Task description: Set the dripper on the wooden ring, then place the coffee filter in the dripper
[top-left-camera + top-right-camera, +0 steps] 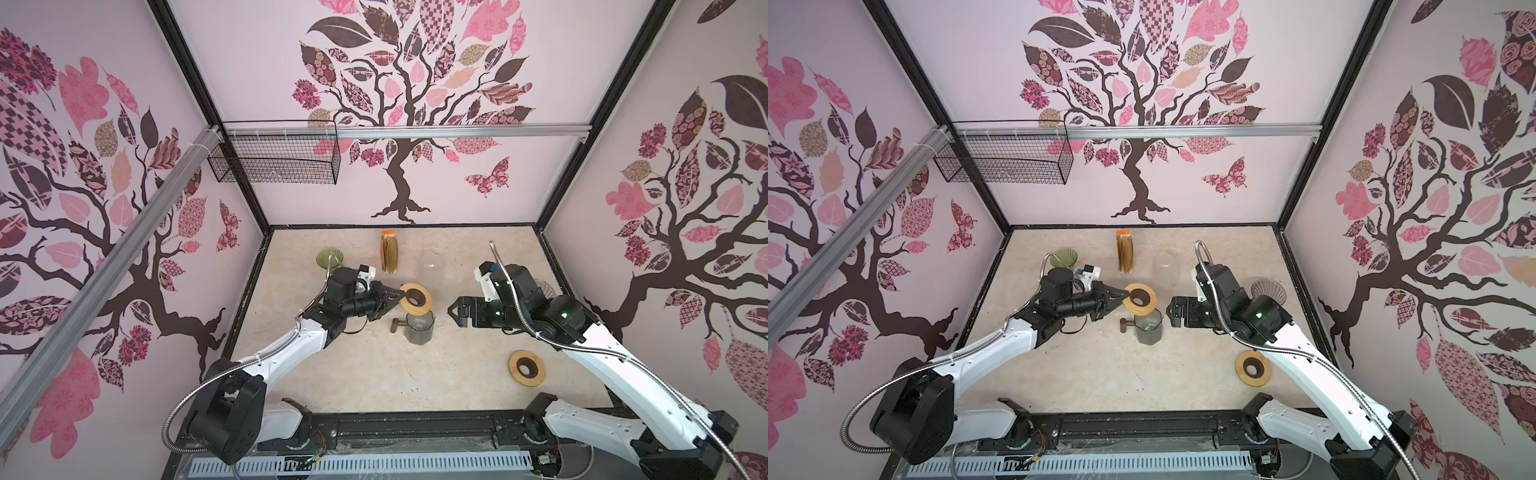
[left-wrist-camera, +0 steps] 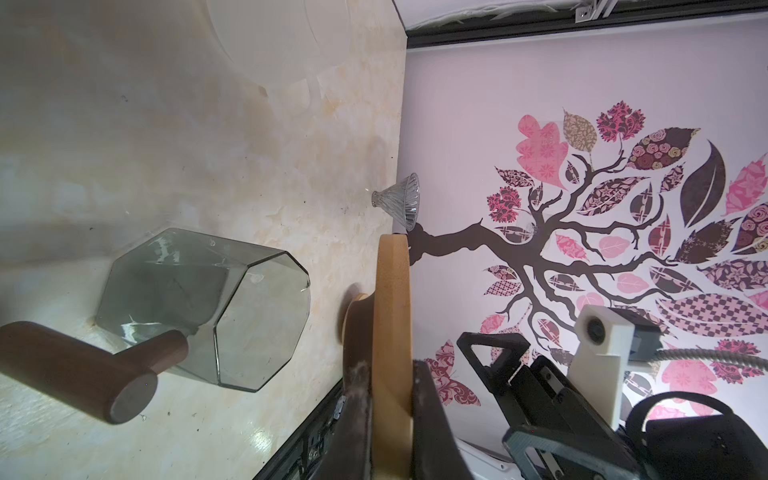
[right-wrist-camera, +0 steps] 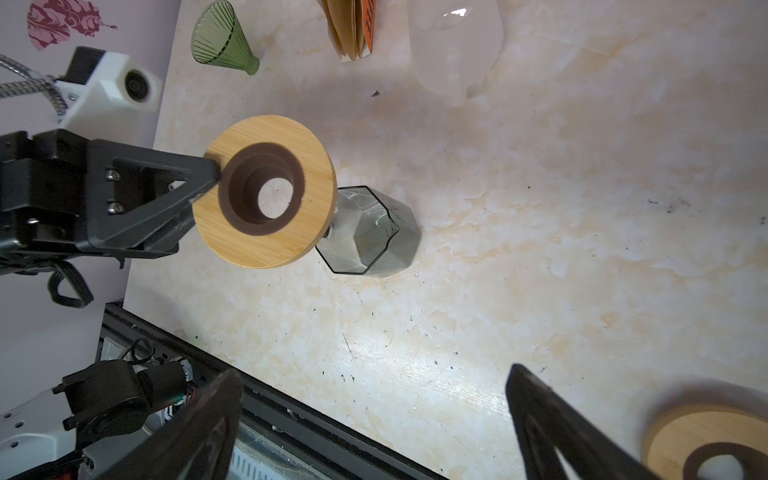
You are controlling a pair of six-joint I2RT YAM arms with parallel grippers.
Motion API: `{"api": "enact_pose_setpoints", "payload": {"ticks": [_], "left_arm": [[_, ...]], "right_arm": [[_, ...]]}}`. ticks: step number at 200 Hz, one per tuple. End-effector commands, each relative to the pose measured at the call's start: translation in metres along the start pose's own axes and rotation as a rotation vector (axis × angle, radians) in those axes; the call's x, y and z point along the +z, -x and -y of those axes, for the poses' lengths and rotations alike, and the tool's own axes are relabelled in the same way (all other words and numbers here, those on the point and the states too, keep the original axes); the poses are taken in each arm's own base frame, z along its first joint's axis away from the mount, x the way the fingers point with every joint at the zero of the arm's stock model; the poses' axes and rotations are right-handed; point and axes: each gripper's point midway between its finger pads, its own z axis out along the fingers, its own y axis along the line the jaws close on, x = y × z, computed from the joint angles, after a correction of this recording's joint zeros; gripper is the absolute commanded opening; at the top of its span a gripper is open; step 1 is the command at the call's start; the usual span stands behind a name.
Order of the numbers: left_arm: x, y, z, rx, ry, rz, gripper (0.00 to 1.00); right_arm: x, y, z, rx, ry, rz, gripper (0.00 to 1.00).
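Tree-patterned walls close round a pale marbled bench (image 1: pixel 374 374). Nearest the front edge, toward the right corner, a wooden ring with a dark insert (image 1: pixel 513 368) lies flat and alone.

Around the middle of the bench stands a smoky faceted glass jug (image 1: pixel 419 330), its wooden handle (image 1: pixel 397 326) pointing toward the left edge. The left gripper (image 1: pixel 399 296) reaches in from the left, its jaws pinching the rim of a second wooden ring (image 1: pixel 419 311). It holds that ring off the bench, close to the jug's mouth on its far side; the left wrist view shows a gap between ring and glass. The right gripper (image 3: pixel 374 370) hangs to the right of the jug, jaws spread wide with nothing between them.

Farther back, a green glass dripper (image 1: pixel 328 257) stands near the left edge and a clear ribbed dripper (image 1: pixel 1268 291) near the right edge, half hidden by the right arm. Both hold nothing.

Toward the middle of the far edge the coffee filters (image 1: pixel 389 253) stand on edge in their pack, well apart from either dripper. A clear plastic piece (image 3: pixel 455 37) sits just to their right.
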Motion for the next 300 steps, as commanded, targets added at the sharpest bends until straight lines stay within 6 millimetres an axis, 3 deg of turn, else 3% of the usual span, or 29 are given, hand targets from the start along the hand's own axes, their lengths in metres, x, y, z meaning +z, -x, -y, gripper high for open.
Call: {"api": "enact_pose_setpoints", "payload": {"ticks": [1,42,106,188,300], "left_arm": [[0.006,-0.001,0.019,0.065,-0.067,-0.013,0.01],[0.013,-0.007,0.005,0.058,-0.043,-0.037,0.01],[0.021,-0.016,-0.026,0.028,0.021,-0.069,0.0],[0.025,-0.023,-0.049,0.016,0.074,-0.099,0.0],[0.036,-0.024,-0.052,0.011,0.079,-0.128,0.0]], "right_arm": [[-0.012,0.007,0.009,0.013,-0.028,0.07,1.0],[-0.019,0.006,0.007,0.013,0.0,0.091,1.0],[-0.005,-0.006,0.003,0.011,0.033,0.028,1.0],[0.003,-0.011,0.001,-0.004,0.035,-0.01,1.0],[0.006,-0.015,0.0,-0.033,0.043,-0.038,1.0]]}}
